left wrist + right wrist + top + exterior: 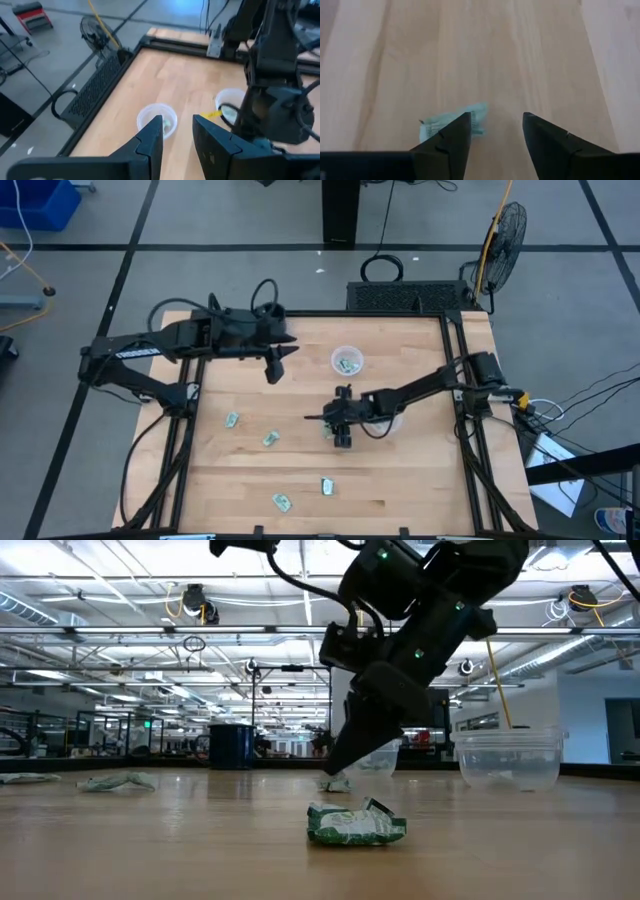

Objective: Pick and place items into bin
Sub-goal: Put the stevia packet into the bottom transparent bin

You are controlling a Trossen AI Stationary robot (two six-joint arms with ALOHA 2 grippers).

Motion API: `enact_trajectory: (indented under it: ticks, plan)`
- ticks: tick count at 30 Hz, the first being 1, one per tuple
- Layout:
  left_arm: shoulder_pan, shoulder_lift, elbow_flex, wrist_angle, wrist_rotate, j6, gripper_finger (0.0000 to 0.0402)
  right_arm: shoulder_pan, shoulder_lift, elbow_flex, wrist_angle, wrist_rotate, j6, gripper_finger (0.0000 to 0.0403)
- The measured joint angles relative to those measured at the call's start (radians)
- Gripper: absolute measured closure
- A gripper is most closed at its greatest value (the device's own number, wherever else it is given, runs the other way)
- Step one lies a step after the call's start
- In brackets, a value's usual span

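Note:
Several small green-and-white packets lie flat on the wooden table: one (232, 419), one (270, 438), one (327, 486) and one (283, 501). A clear cup (347, 362) holds more packets. My right gripper (495, 132) is open and low over the table centre (341, 436). A crumpled packet (451, 121) lies by one of its fingers (452, 142), mostly outside the gap. In the low view the same gripper (335, 768) points down at that packet (338, 783). My left gripper (177, 129) is open and hovers above the table (277, 366), left of the clear cup (157, 119).
A second clear cup (386, 421) stands under my right arm, right of its gripper; it is also in the low view (507, 758). Another packet (355, 825) lies nearest the low camera. A black frame (452, 380) runs along the table's edges. A fan (500, 235) stands beyond the far right corner.

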State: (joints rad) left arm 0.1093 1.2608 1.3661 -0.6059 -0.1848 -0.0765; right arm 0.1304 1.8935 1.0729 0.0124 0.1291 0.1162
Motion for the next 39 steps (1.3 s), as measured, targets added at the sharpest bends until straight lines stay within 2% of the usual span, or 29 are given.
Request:
enact_trajectory:
  ticks: [5,11,16,18,30,33,39]
  plan:
    - [0.000,0.008,-0.001,0.006,-0.001,0.000,0.0289,-0.018,0.000,0.000,-0.046,-0.010,0.053,0.0266]
    - [0.001,0.009,-0.001,0.007,-0.038,0.001,0.0289,-0.033,0.000,0.000,-0.047,-0.135,0.040,0.0327]
    - [0.001,0.009,-0.001,0.007,-0.052,0.001,0.0289,-0.033,0.000,0.000,-0.048,-0.137,0.027,0.0388]
    - [0.001,0.009,-0.001,0.006,-0.052,0.001,0.0289,-0.033,0.000,0.000,-0.047,-0.135,0.004,0.0398]
    - [0.001,0.009,-0.001,0.003,-0.053,0.003,0.0289,-0.022,-0.036,0.000,-0.049,-0.134,-0.033,0.0400]
    - [0.001,0.009,-0.001,0.003,-0.053,0.003,0.0289,-0.010,-0.066,-0.001,-0.062,-0.134,0.000,0.0381]
    - [0.003,0.009,-0.001,0.004,-0.054,0.003,0.0289,0.028,-0.102,0.000,-0.121,-0.127,0.062,0.0318]
